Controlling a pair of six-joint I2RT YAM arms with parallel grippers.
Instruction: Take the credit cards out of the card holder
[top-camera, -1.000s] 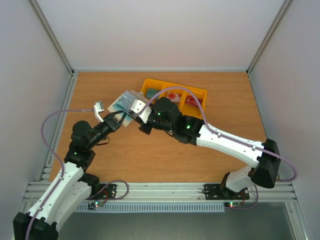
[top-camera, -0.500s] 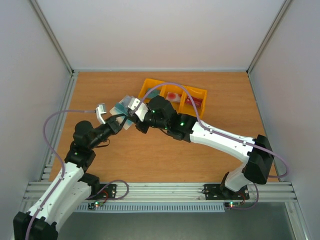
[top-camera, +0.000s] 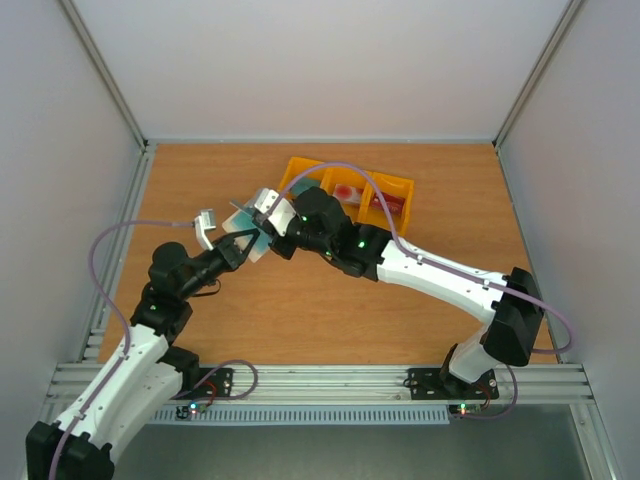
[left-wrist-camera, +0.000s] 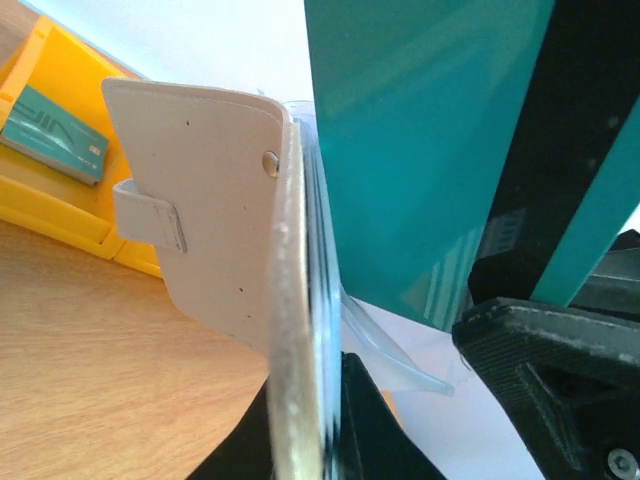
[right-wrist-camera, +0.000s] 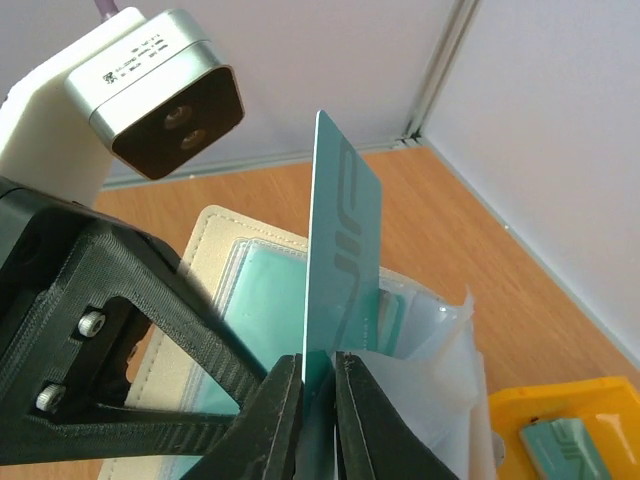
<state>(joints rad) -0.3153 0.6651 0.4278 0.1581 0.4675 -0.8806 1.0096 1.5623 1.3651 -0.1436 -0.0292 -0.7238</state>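
Card holder (right-wrist-camera: 215, 262) is off the table (top-camera: 200, 180), held in the air between the two arms over the left part of the surface, just beside the near-left corner of the yellow tray (top-camera: 401, 185), which lies toward the far edge. The holder is open: cream outer face with strap tab in the left wrist view, clear sleeves (right-wrist-camera: 455, 370) fanned out on the inner side. Left gripper (left-wrist-camera: 305, 432) is clamped on the holder's lower edge, its fingers pressed against both faces with no gap to be seen. Right gripper (right-wrist-camera: 318, 385) is pinched tight on a teal card (right-wrist-camera: 345, 250), which stands upright and edge-on from between the fingertips, directly in front of the sleeves. Whether the card's lower edge is clear of its sleeve cannot be told. A second teal card (right-wrist-camera: 268, 292) sits behind clear plastic in the holder, flat against the cream cover. In the tray, a teal card (left-wrist-camera: 55, 125) lies flat in an end compartment, a pinkish red-and-white card (top-camera: 347, 190) in the middle compartment, and a dark red card (top-camera: 388, 203) in the right-hand one. The right arm crosses over the tray's left end in the overhead view and hides part of it. The left wrist camera (right-wrist-camera: 155, 95) sits close above the holder, facing the right gripper.
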